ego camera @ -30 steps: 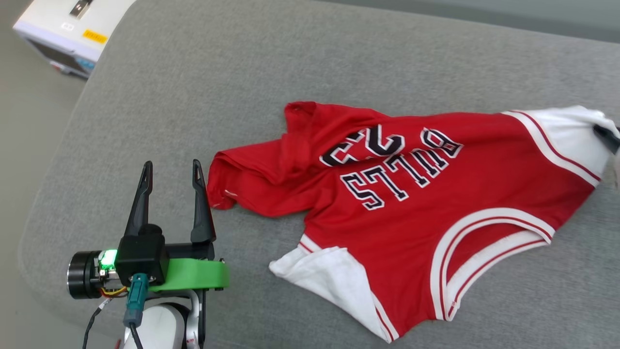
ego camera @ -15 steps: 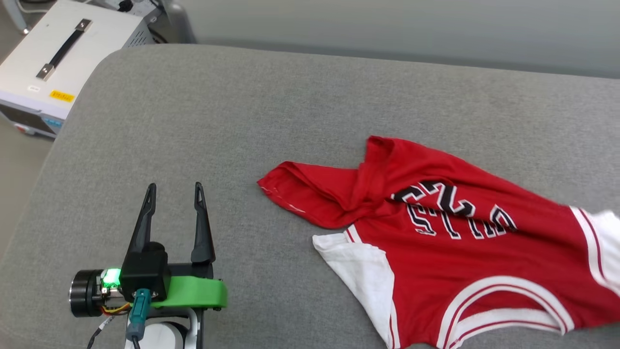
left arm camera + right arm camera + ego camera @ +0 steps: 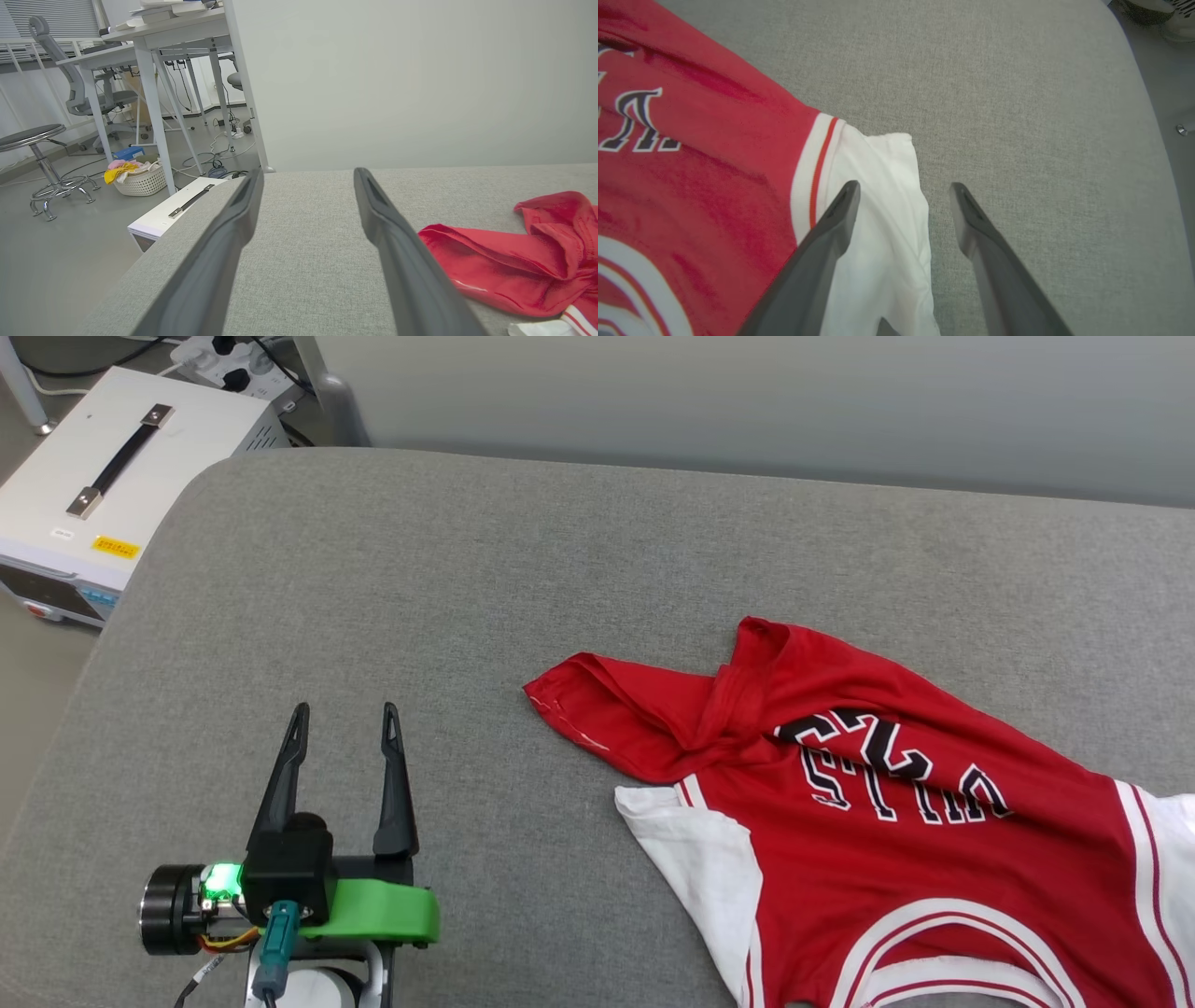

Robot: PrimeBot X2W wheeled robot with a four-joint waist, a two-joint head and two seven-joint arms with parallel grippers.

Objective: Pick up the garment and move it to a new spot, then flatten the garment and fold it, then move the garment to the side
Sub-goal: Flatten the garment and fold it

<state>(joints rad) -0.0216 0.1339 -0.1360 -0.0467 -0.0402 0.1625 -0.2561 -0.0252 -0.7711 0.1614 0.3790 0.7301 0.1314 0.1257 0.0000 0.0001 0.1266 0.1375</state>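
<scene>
The garment (image 3: 887,840), a red jersey with white sleeves and black-and-white lettering, lies rumpled on the grey cushion (image 3: 467,579), running off the head view's right edge. My left gripper (image 3: 344,723) stands open at the lower left, well to the left of the garment's red hem (image 3: 490,270), nothing between its fingers. In the right wrist view my right gripper (image 3: 903,189) is open just above the garment's white sleeve (image 3: 882,224); the sleeve's outer edge lies under the gap and the fabric rests loose on the cushion.
A white equipment case (image 3: 103,495) with a handle stands on the floor past the cushion's far left corner. A wall (image 3: 747,401) runs behind the cushion. The left wrist view shows desks, a stool (image 3: 42,168) and a laundry basket (image 3: 135,175) beyond.
The head camera has swung, so the whole picture shifted. My right gripper, shut on the white sleeve a second ago, now stands open with the sleeve lying loose. The left gripper stays open.
</scene>
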